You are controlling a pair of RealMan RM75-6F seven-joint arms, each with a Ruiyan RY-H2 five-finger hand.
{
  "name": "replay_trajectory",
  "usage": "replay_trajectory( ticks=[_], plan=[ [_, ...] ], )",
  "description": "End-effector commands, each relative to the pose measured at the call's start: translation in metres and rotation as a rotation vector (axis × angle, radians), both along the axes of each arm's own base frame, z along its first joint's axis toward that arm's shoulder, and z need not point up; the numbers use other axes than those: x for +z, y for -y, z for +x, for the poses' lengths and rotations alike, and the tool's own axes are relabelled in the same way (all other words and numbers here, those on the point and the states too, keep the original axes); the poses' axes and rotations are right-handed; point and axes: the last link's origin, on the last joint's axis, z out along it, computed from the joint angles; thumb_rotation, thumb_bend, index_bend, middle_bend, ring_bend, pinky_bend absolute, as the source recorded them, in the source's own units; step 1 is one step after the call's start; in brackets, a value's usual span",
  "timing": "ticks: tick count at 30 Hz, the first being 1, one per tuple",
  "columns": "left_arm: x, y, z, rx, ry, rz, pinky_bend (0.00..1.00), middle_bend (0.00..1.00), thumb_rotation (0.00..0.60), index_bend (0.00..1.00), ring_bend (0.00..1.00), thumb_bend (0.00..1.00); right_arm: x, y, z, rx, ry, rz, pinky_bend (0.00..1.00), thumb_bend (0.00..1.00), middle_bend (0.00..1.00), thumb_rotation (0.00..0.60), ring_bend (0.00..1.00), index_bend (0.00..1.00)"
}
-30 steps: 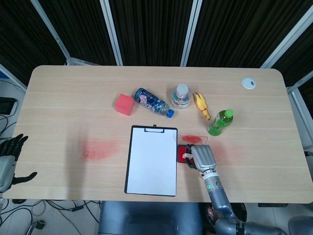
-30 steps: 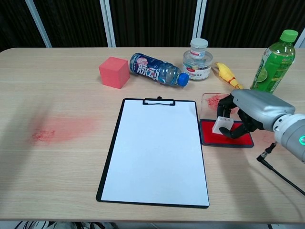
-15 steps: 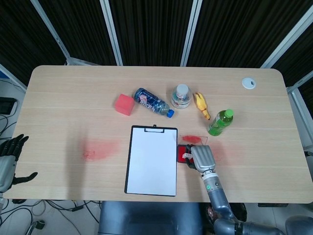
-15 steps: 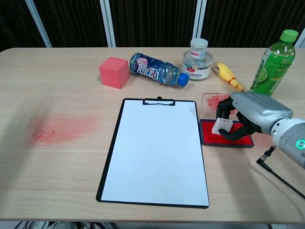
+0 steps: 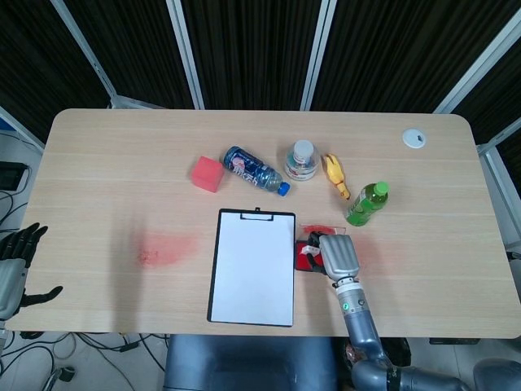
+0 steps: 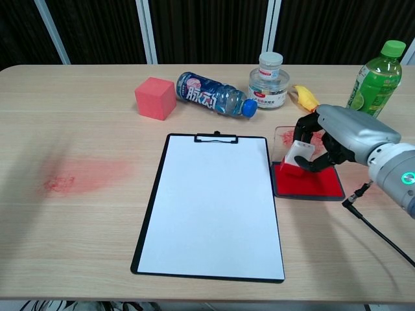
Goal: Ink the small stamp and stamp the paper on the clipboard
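Note:
My right hand [image 6: 337, 139] [image 5: 335, 254] holds the small white stamp [image 6: 298, 155] between its dark fingers, lifted a little above the red ink pad [image 6: 311, 184] [image 5: 304, 259], with red ink on the stamp's bottom face. The clipboard [image 6: 214, 204] [image 5: 253, 266] with its blank white paper lies just left of the pad. A clear lid [image 6: 285, 138] smeared red lies behind the pad. My left hand [image 5: 15, 265] hangs off the table's left edge with its fingers spread, holding nothing.
A red cube [image 6: 155, 98], a lying blue bottle [image 6: 214, 94], a small jar [image 6: 269, 79], a yellow toy [image 6: 305, 98] and a green bottle [image 6: 374, 83] line the back. A red smear [image 6: 84, 175] marks the table's left part. A white cap [image 5: 414, 138] sits far right.
My right hand has risen and shifted back with the stamp, lifting it off the ink pad and tilting it. The left hand has not moved.

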Motion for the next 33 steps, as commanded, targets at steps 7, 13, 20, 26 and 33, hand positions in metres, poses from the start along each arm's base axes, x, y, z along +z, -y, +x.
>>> replay_trajectory(
  ticks=[7, 13, 20, 26, 33],
  plan=[
    [0.0, -0.001, 0.0, 0.001, 0.005, 0.003, 0.0, 0.0, 0.6, 0.0, 0.0, 0.01, -0.011, -0.003, -0.008, -0.036, 0.003, 0.008, 0.9, 0.64, 0.8, 0.6, 0.87, 0.92],
    [0.0, -0.001, 0.0, 0.003, 0.006, 0.003, 0.0, 0.0, 0.6, 0.0, 0.0, 0.01, -0.018, -0.005, -0.015, -0.059, -0.009, 0.017, 0.9, 0.63, 0.8, 0.6, 0.87, 0.92],
    [0.0, -0.001, 0.0, 0.002, 0.007, 0.002, 0.0, 0.0, 0.6, 0.0, 0.0, 0.01, -0.022, -0.009, -0.02, -0.063, -0.021, 0.029, 0.9, 0.63, 0.8, 0.6, 0.88, 0.93],
    [0.0, -0.001, 0.0, 0.003, 0.009, 0.002, 0.0, 0.0, 0.6, 0.0, 0.0, 0.01, -0.024, -0.01, -0.019, -0.06, -0.018, 0.032, 0.9, 0.63, 0.81, 0.6, 0.88, 0.93],
    [0.0, -0.001, 0.0, 0.001, 0.009, 0.003, 0.0, 0.0, 0.6, 0.0, 0.0, 0.01, -0.022, -0.011, -0.018, -0.056, -0.011, 0.029, 0.9, 0.64, 0.81, 0.6, 0.88, 0.93]
  ],
)
